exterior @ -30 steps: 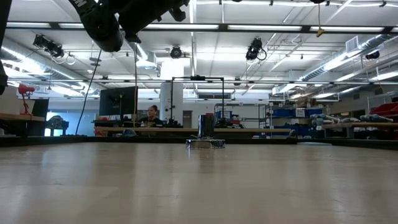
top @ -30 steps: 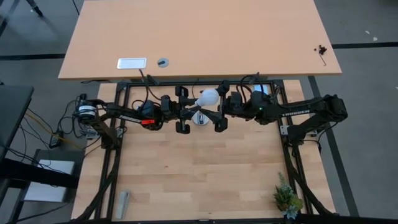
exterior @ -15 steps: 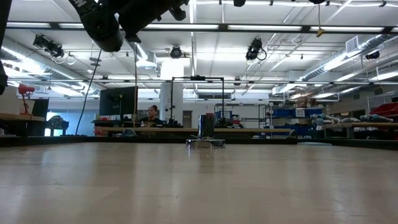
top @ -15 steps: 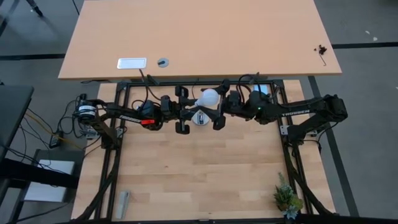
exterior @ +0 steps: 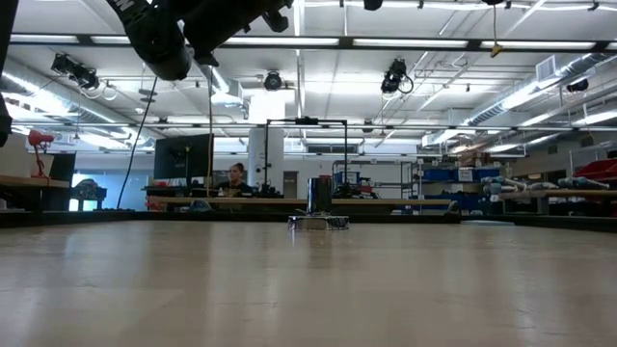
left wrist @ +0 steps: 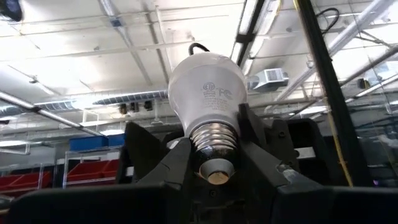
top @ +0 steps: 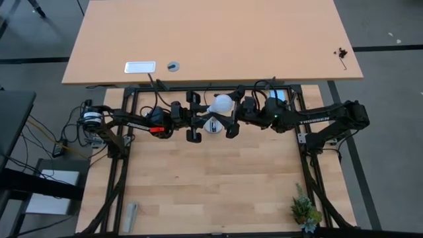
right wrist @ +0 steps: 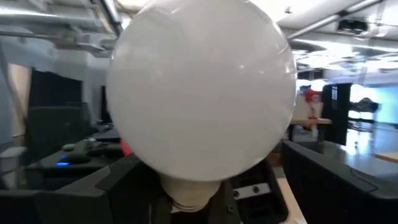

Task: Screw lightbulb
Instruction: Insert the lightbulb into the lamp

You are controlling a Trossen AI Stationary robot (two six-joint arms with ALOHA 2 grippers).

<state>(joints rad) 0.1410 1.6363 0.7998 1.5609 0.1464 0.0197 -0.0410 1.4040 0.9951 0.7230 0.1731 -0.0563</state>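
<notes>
Low view shows the wooden surface (exterior: 308, 289) with a shiny metal lamp base on it, part of an arm and workshop beyond, while the left wrist view shows left jaws gripping the lightbulb (left wrist: 208, 102) base, right jaws open beside it.

The lightbulb (top: 221, 103) (left wrist: 208, 93) (right wrist: 200, 93) — small, white, frosted and pear-shaped, with a silver-grey threaded screw base — is sitting raised above the table's far edge, near the middle. It is lying tilted, its round end pointing toward the right arm's side and its base toward the left.

Lightbulb (top: 221, 103) between both tools
</notes>
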